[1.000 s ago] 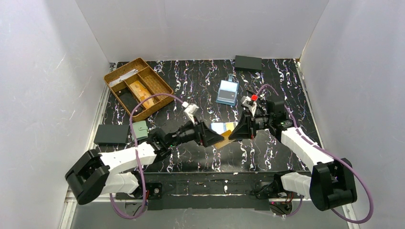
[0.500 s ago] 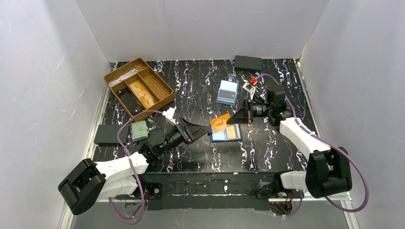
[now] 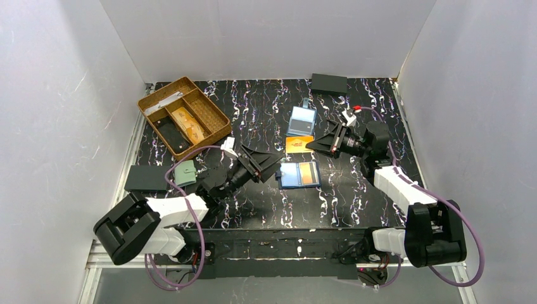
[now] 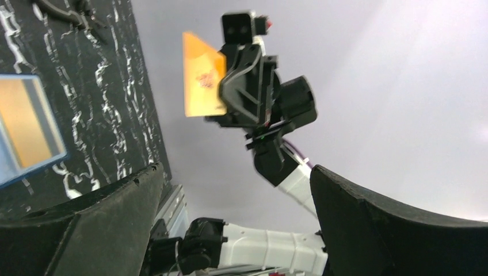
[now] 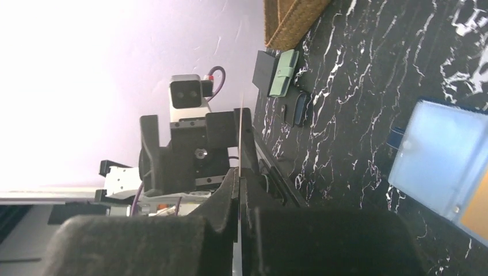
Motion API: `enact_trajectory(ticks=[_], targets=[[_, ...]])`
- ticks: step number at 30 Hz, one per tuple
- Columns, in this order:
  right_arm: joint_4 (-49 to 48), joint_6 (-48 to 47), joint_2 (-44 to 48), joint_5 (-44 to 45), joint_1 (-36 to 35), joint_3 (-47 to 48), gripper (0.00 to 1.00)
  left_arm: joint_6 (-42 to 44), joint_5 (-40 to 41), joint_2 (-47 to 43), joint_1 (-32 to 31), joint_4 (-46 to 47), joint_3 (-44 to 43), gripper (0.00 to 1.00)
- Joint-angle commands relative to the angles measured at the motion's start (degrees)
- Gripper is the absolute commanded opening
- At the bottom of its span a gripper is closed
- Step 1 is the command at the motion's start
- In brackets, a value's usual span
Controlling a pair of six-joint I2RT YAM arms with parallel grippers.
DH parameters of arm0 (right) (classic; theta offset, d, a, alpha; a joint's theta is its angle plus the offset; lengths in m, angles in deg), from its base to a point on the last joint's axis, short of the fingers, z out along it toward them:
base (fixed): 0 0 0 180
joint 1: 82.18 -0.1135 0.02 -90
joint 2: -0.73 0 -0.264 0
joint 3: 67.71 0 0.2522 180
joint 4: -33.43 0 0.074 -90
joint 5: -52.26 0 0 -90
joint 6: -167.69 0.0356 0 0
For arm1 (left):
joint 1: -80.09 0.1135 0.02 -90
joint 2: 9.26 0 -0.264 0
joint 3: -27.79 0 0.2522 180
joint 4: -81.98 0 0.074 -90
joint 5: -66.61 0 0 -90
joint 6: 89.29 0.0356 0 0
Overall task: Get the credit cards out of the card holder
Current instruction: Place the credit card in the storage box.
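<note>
The right hand (image 3: 315, 144) pinches an orange card (image 4: 201, 77), print unreadable

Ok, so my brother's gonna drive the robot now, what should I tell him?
Left gripper: open, empty, beside the card holder, which lies open on the table.
Right gripper: shut on one orange card, held up off the table.
Done: that card is out.
Left to do: set it down, then pull out the second orange card showing in the holder's slot.
</note>
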Motion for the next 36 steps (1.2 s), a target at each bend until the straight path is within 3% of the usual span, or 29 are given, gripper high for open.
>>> enact_trajectory(ticks=[1,12,36], targets=[[-4.3,5.1,3.5,5.2,0.6,-3.1,0.01,-0.6,6.3,2.4,-1.3,2.8,-4.0,0.98],[-7.5,8.0,4.7,6.7,0.7,-5.8,0.01,-3.4,12.1,11.4,-5.7,2.1,-10.4,0.92],[-6.8,7.6,6.4,8.3,0.7,-8.0,0.01,-7.8,12.8,21.6,-7.0,4.6,-17.3,0.47]])
